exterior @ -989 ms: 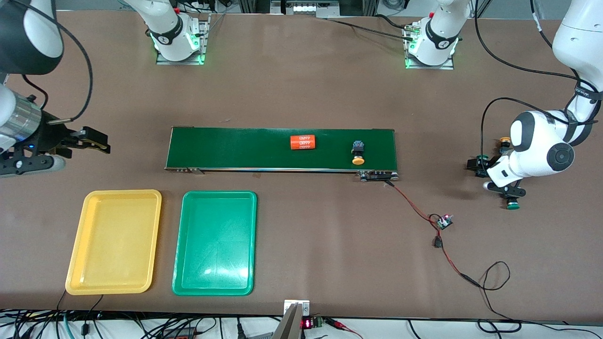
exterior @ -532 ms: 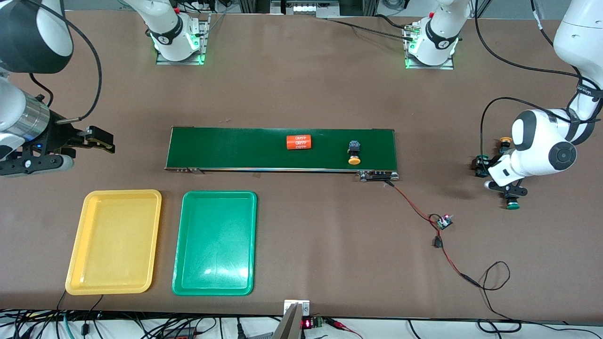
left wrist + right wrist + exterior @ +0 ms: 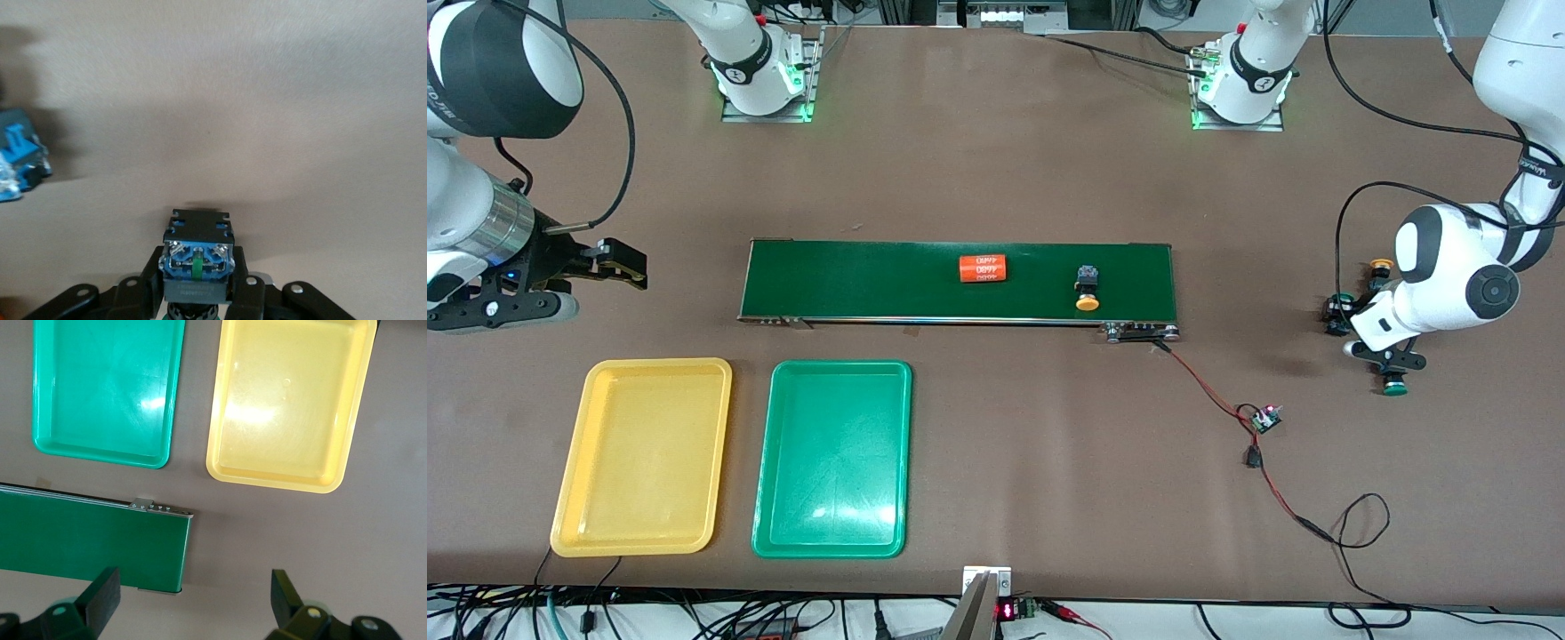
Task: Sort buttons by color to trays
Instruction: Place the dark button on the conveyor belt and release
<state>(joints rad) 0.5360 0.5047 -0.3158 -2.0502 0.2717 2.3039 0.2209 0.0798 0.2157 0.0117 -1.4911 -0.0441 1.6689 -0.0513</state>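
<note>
The conveyor belt [image 3: 958, 281] serves as the reference landmark; it lies lengthwise across the middle of the table [image 3: 1005, 160]. On the belt, toward the left arm's end, one yellow-capped button [image 3: 1087, 288] lies on its side with its cap pointing toward the front camera, clear of both long belt edges. An orange cylinder [image 3: 983, 268] with white print lies on the belt near its middle, apart from that button. The left gripper [image 3: 1386, 363] is low over the table off the belt's left-arm end, well apart from the belt; its fingers are closed on a green-capped button [image 3: 197, 257], gripping the black-and-blue body. A second green-capped button [image 3: 1335, 307] and a second yellow-capped button [image 3: 1380, 267] lie on the table just beside that gripper. The right gripper [image 3: 605, 264] hangs off the belt's right-arm end with its fingers [image 3: 100, 597] spread wide and holding nothing. The yellow tray [image 3: 569, 498] and the green tray [image 3: 769, 507] lie side by side, nearer to the front camera than the belt, with a narrow strip of bare table between their rims and another between them and the belt's edge; both trays hold nothing. A red-and-black wire [image 3: 1209, 396] runs from the belt's left-arm end corner across the table toward the front camera.
</note>
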